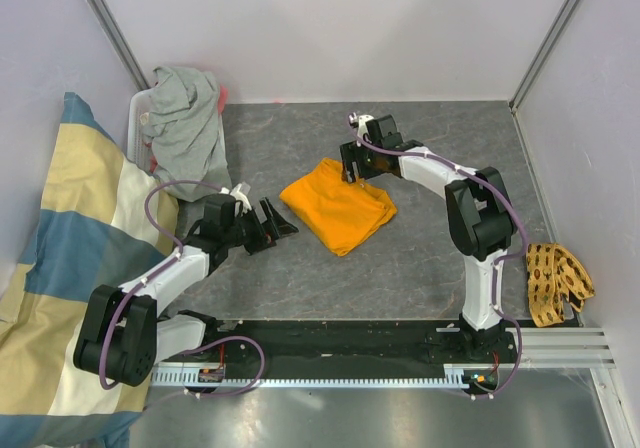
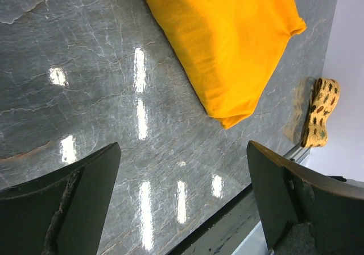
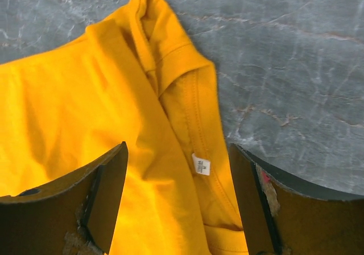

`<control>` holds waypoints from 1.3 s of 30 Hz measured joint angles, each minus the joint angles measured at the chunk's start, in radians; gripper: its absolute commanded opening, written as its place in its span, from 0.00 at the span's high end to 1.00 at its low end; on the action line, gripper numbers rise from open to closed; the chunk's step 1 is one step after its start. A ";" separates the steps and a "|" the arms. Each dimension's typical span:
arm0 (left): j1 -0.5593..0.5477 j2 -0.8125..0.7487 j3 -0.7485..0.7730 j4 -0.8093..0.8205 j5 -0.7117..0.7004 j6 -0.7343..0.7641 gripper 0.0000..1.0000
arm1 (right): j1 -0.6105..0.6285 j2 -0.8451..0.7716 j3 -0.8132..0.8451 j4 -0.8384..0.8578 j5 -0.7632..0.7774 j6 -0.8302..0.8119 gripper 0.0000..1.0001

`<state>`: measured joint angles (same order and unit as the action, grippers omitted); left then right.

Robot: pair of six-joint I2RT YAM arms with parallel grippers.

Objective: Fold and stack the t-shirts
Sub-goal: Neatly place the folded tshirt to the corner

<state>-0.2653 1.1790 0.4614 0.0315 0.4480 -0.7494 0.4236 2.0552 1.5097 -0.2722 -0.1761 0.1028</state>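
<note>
right claw (image 3: 177, 151), jaws wide, over the orange t-shirt (image 3: 74, 112)

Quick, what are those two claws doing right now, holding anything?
Left gripper: open, empty, over the bare table.
Right gripper: open, holding nothing, jaws either side of the orange t-shirt collar.

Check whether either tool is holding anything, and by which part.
Nothing is held. The left tool stands open over the table; the right tool is open over the collar of the orange t-shirt, not closed on it.
</note>
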 measured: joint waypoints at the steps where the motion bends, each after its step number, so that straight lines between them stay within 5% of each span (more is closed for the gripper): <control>1: 0.000 0.000 -0.001 0.000 0.000 0.000 0.00 | 0.000 0.000 -0.002 -0.002 -0.008 -0.003 0.20; 11: 0.000 0.000 -0.018 0.003 0.000 0.000 0.00 | 0.005 -0.011 -0.097 -0.014 -0.033 -0.025 0.21; 17: 0.000 0.005 -0.031 0.011 0.000 0.000 0.00 | 0.005 -0.013 -0.100 -0.052 -0.021 -0.048 0.55; 20: 0.000 0.006 -0.036 0.020 0.000 0.000 0.00 | 0.006 -0.011 -0.104 -0.058 -0.024 -0.053 0.77; 21: 0.000 0.006 -0.037 0.022 0.000 0.000 0.00 | 0.006 -0.011 -0.108 -0.057 -0.027 -0.052 0.97; 22: 0.000 0.006 -0.039 0.024 0.000 0.000 0.00 | 0.006 -0.011 -0.110 -0.057 -0.030 -0.056 1.00; 39: 0.000 0.025 -0.042 0.025 0.000 0.000 0.00 | 0.017 0.072 0.023 -0.092 0.182 0.053 1.00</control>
<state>-0.2649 1.2037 0.4194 0.0563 0.4480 -0.7494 0.4404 2.1269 1.5322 -0.3637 0.0055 0.1558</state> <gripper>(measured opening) 0.995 0.022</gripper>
